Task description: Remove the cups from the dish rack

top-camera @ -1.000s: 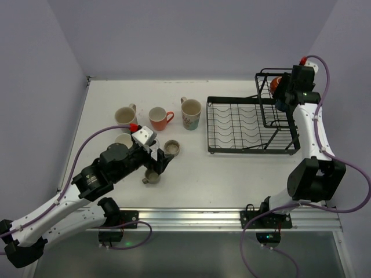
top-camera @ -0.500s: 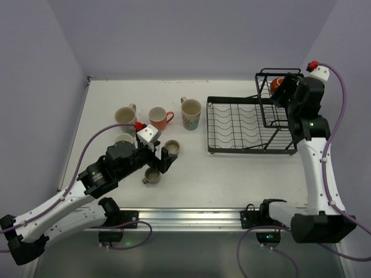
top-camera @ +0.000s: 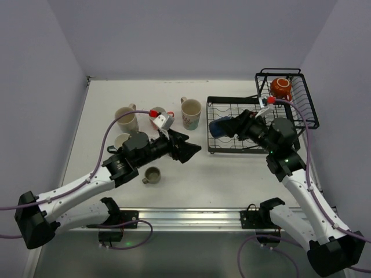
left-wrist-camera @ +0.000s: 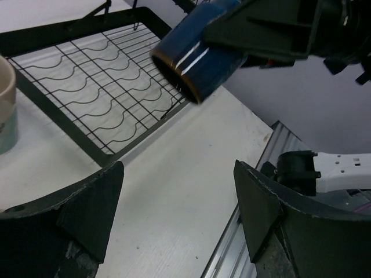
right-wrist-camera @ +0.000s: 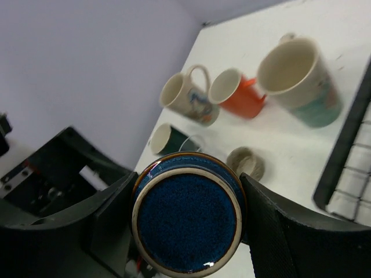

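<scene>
right gripper (top-camera: 227, 127): swinging from basket (top-camera: 306, 104) to dish rack tray (top-camera: 237, 98), clamping blue cup (top-camera: 217, 127) | cup axis lying left-right, mouth probably leftward | left gripper (left-wrist-camera: 178, 168): nearing, gaping empty

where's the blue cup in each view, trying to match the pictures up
Top external: the blue cup is on its side over the left end of the dish rack, centre right.
Left wrist: top centre, above the rack's corner.
Right wrist: bottom centre, seen end-on.
Shared landmark: the dish rack, wide at upper left in the left wrist view, a dark strip at the right edge in the right wrist view.
</scene>
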{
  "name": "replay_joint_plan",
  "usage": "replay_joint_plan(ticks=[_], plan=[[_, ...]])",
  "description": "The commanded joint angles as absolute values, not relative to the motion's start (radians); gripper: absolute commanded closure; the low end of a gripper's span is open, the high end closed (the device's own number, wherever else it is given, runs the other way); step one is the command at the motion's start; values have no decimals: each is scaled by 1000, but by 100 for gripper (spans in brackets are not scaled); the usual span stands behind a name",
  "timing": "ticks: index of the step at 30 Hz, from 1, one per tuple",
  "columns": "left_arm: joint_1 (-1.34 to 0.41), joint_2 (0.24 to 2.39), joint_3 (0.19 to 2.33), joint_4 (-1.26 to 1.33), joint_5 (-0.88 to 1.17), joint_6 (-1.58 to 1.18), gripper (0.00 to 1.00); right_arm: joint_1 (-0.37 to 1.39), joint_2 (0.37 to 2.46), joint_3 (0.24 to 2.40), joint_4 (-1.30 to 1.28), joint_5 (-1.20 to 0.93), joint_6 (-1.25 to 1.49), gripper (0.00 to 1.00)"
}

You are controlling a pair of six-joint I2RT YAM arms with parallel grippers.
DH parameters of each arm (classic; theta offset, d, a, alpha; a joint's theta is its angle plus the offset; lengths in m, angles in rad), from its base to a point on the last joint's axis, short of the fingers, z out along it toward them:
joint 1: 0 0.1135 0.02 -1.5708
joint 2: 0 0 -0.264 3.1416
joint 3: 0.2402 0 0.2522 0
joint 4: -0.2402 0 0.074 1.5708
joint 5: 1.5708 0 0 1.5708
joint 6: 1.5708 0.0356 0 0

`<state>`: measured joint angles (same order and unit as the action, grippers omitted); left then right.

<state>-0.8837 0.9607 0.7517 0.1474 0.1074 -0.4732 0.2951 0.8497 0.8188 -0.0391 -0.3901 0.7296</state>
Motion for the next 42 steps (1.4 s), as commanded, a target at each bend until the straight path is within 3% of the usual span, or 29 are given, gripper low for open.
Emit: replay_joint_plan(ticks=[1, 8, 22, 25, 26, 27, 28, 29, 31, 32, 33, 42], plan=[[-879, 1043, 755, 423, 190, -570, 20, 346, 821, 730, 273, -564, 905, 68], [-891, 1149, 756, 561, 190, -647, 24, 367, 779, 617, 396, -615, 972, 68], [-942, 1204, 759, 683, 267, -683, 51, 391, 814, 555, 531, -612, 1069, 67], [-942, 1189, 749, 692, 258, -672, 69, 419, 839, 560, 535, -607, 1078, 66], [-942, 1181, 746, 690, 243, -667, 91, 428, 845, 564, 532, -604, 1078, 65], [-942, 1166, 739, 689, 235, -655, 100, 443, 853, 568, 529, -601, 1078, 64], [-942, 1157, 738, 666, 227, -646, 100, 449, 862, 571, 529, -601, 1075, 60], [-942, 1149, 739, 640, 195, -634, 100, 454, 876, 577, 523, -600, 1066, 42], [-942, 1112, 758, 519, 152, -589, 100, 457, 881, 581, 488, -580, 1051, 22], [-942, 1100, 765, 464, 105, -574, 100, 456, 871, 597, 456, -569, 1023, 5], [-942, 1073, 773, 409, 77, -539, 100, 456, 865, 612, 422, -554, 1000, 1], [-942, 1031, 894, -239, -230, -433, 100, 454, 819, 726, 103, -361, 767, 1]])
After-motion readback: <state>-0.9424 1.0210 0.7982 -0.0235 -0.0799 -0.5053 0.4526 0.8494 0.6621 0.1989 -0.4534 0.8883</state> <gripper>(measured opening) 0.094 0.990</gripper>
